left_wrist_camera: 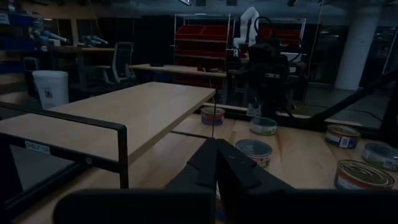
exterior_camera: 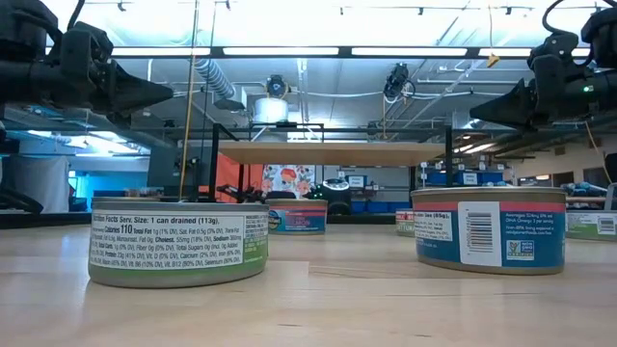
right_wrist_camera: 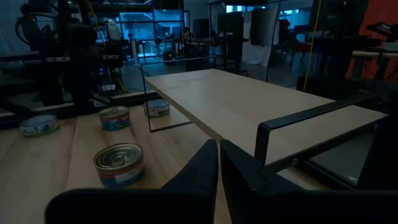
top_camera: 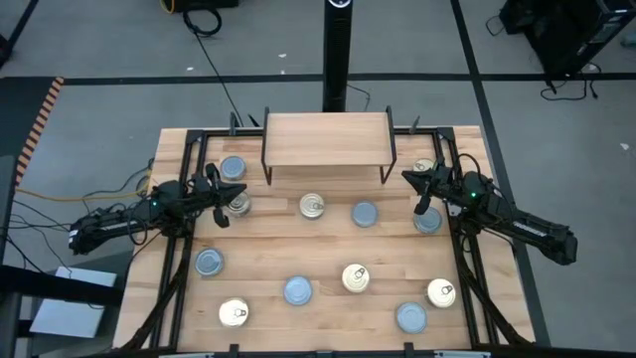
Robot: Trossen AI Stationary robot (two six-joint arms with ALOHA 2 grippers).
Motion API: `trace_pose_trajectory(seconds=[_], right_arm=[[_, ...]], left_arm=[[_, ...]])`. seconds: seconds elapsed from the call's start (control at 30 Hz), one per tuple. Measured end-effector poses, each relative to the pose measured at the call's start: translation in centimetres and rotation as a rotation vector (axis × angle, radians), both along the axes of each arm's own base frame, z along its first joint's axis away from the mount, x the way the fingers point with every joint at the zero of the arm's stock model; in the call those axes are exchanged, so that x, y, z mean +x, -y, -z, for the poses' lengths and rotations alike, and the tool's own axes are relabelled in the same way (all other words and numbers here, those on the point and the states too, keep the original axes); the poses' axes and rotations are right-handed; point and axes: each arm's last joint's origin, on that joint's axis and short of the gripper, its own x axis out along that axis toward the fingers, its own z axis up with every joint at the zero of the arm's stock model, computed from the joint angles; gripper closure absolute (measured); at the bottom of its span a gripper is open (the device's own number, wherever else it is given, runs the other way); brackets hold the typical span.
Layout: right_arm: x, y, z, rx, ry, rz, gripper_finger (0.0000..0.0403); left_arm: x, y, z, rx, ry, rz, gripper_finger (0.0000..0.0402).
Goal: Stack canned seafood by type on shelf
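Twelve tins (top_camera: 356, 277) are lying loose on the tabletop (top_camera: 328, 239); the shelf (top_camera: 325, 140) is standing bare at the far edge. The nearest label is reading "Calories 110" and "1 can drained (113g)". The left gripper (top_camera: 238, 191) and right gripper (top_camera: 405, 178) are hovering beside the shelf ends, fingers pressed together, holding nothing.

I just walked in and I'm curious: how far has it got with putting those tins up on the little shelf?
Nothing looks done yet: the shelf has a bare top, and the tins all lie scattered on the table. Nothing is in hand either: the left gripper and right gripper are shut and hold nothing, one at each end of the shelf. All the stacking remains.
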Motion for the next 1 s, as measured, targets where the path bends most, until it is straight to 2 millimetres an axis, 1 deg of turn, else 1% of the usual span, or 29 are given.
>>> trace_pose_trajectory(seconds=[0.57, 0.9, 1.0], right_arm=[[0.0, 0.0, 0.0, -0.002, 0.004, 0.0, 0.0367], [-0.1, 0.0, -1.7, -0.069, 0.164, 0.0, 0.0373], [0.0, -0.2, -2.2, -0.084, 0.206, -0.05, 0.0381]], left_arm=[[0.0, 0.0, 0.0, 0.0, 0.0, 0.0, 0.0393], [-0.1, 0.0, -0.9, 0.092, 0.071, -0.01, 0.0393], [-0.2, 0.0, -1.2, 0.097, 0.098, -0.011, 0.0393]])
